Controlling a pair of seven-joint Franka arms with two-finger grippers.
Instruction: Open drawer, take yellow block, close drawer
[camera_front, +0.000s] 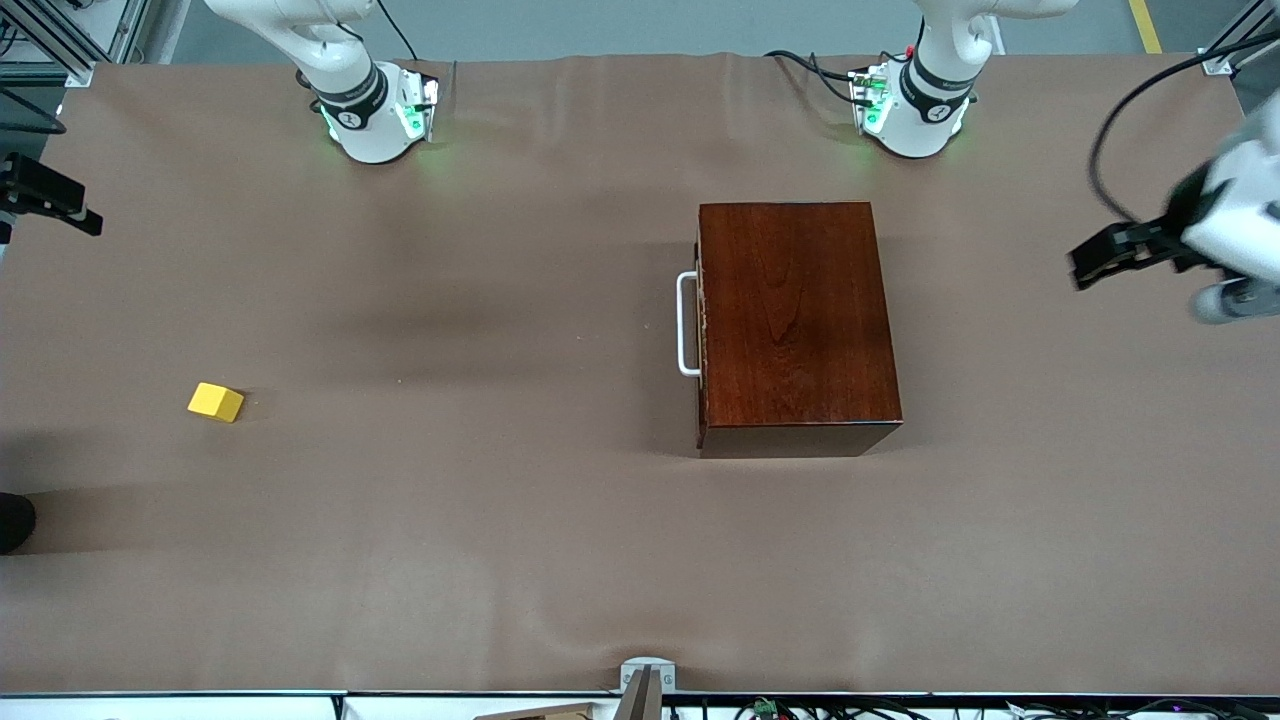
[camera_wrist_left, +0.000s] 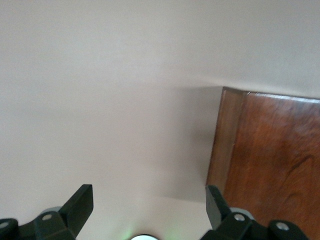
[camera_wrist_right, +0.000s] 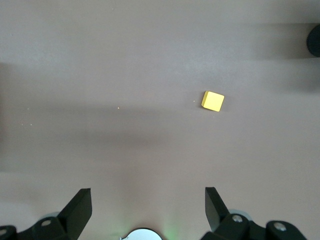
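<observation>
No text, label, brand or number can be read anywhere. The glossy reddish-brown wooden box (camera_front: 795, 325) shows only wood grain, and the small bright yellow cube (camera_front: 216, 402) has plain faces.

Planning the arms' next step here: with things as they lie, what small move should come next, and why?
Probably none beyond a check. The drawer sits shut in the wooden box, and the yellow block lies out on the table toward the right arm's end. The left hand and right hand are both open and empty, so the work looks finished.
</observation>
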